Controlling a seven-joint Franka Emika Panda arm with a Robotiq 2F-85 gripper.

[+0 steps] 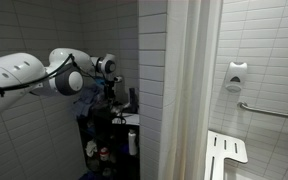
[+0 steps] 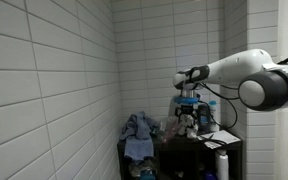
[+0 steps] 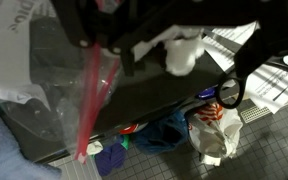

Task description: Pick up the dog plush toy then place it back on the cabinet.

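Wrist view: a white soft lump, likely the dog plush toy [image 3: 184,52], sits right under the dark finger shapes at the top of frame. The jaws are wide, not yet pinching it. In an exterior view the gripper [image 2: 189,103] hangs directly over a white-and-tan bundle on top of the cabinet [image 2: 179,155]. That bundle is right of a blue cloth heap [image 2: 137,130], with a white bottle [image 2: 222,160] further right. A clear plastic bag with a red edge [image 3: 54,80] lies to the left on the top. The plush is probably light, squashy and non-slip, with no breakage risk. The best hold is likely across the body or head, squeezing well in, since thin limbs would flop and slip out.
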